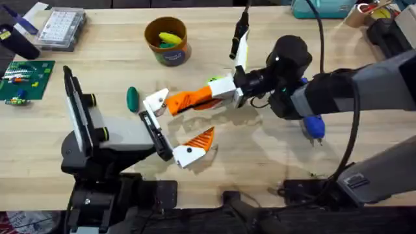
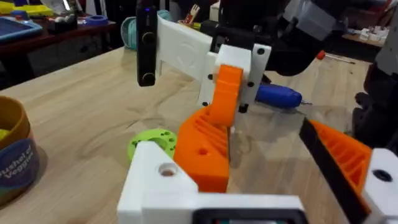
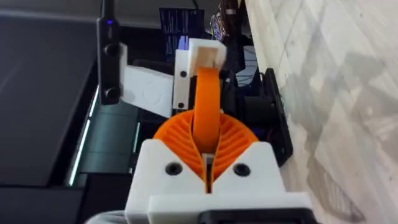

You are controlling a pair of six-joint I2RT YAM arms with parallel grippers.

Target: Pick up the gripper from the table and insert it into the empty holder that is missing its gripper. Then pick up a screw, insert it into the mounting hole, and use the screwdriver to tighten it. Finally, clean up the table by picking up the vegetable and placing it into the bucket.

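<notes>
The right pincer is clamped on the orange ribbed finger, held lengthwise toward the black holder plate just beside its white base, above the wooden bench. The left pincer, one finger missing, is seen open.

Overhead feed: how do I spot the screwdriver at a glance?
Find the right arm stretching across the right half of the table. Just below its grey forearm in the overhead view lies the screwdriver: a stubby bright blue handle with a short metal shaft, the only blue thing beside that arm.
</notes>
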